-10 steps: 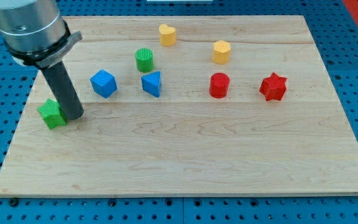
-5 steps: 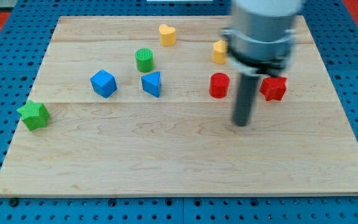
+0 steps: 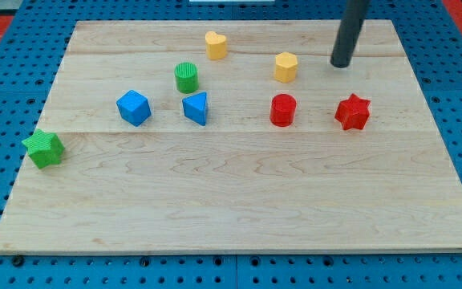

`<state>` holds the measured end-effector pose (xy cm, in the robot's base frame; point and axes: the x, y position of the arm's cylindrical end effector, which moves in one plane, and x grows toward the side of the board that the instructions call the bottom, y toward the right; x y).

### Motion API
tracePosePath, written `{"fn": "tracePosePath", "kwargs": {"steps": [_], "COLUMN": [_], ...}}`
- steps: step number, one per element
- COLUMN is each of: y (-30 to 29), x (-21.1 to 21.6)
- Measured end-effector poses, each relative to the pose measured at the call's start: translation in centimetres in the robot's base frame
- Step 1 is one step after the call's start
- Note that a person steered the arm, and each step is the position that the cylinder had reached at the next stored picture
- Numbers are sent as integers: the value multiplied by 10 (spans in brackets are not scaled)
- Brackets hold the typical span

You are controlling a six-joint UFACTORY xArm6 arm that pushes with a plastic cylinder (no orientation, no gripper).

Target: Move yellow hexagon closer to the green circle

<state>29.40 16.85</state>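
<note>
While my tip (image 3: 342, 64) rests on the tabletop (image 3: 231, 201) near the view's top right, the yellow hexagon (image 3: 286, 67) sits just to its left, apart from it. The green circle (image 3: 186, 77) lies further toward the view's left, with the yellow heart (image 3: 216, 45) above the gap between them. No jaws exist on this rod, so nothing is held

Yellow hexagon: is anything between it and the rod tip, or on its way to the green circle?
Nothing visible blocks either. My tip sits to the view's right of the yellow hexagon, with bare board between. From the hexagon leftward to the green circle the board is open; the yellow heart lies above that line, the blue triangle below it.
</note>
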Motion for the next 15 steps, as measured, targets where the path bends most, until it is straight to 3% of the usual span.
{"fn": "tracePosePath", "kwargs": {"steps": [2, 4, 7, 11, 15], "y": [0, 51, 74, -8, -165], "x": [-48, -50, -33, -2, 49]}}
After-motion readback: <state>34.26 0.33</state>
